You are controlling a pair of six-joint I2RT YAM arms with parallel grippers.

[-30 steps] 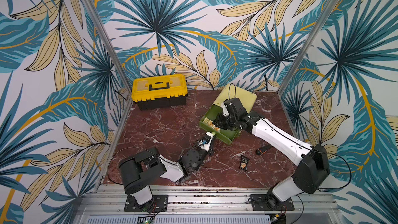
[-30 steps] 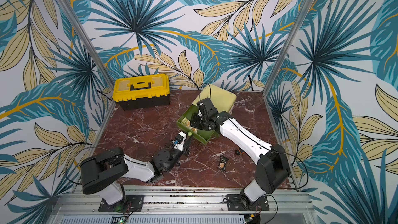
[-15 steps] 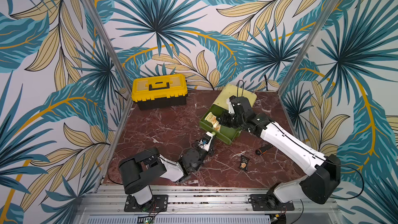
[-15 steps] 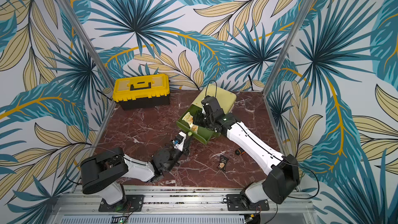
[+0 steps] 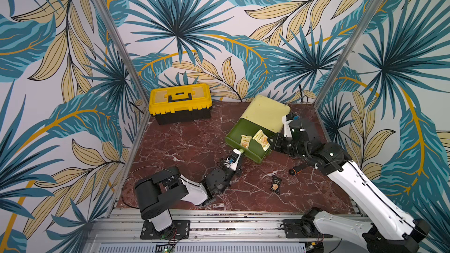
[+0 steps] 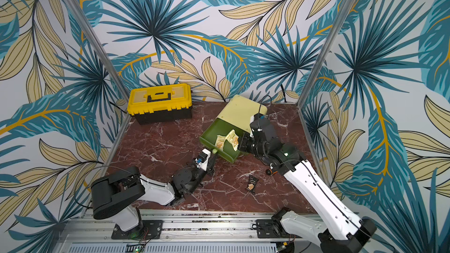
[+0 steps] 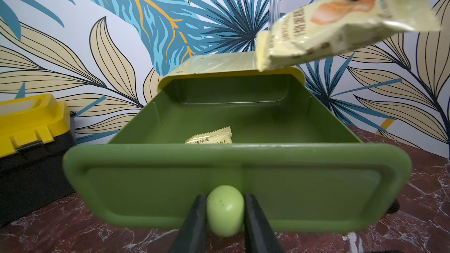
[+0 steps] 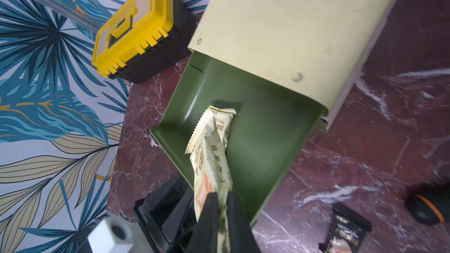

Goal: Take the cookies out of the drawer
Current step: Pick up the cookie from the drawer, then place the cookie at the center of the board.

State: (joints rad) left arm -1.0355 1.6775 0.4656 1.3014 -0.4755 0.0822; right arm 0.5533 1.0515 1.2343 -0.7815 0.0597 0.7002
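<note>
The green drawer (image 5: 243, 128) stands pulled out of its pale yellow cabinet (image 5: 265, 113). My left gripper (image 7: 225, 215) is shut on the drawer's light green knob (image 7: 225, 210), low at the front panel (image 7: 170, 186). My right gripper (image 8: 220, 205) is shut on one end of a pale yellow cookie packet (image 8: 211, 166), which hangs above the drawer's right side (image 5: 261, 139). A second pale yellow packet (image 7: 210, 138) lies flat on the drawer floor (image 5: 246, 141). A black packet (image 5: 275, 184) lies on the marble table in front of the drawer.
A yellow and black toolbox (image 5: 179, 101) stands at the back left against the wall. A black screwdriver handle with an orange ring (image 5: 293, 171) lies on the table under my right arm, close to the black packet. Patterned walls enclose three sides.
My right gripper has drawn back from inside the drawer toward its right edge, lifting the pale yellow packet off the floor. The left gripper and the drawer have stayed put.
</note>
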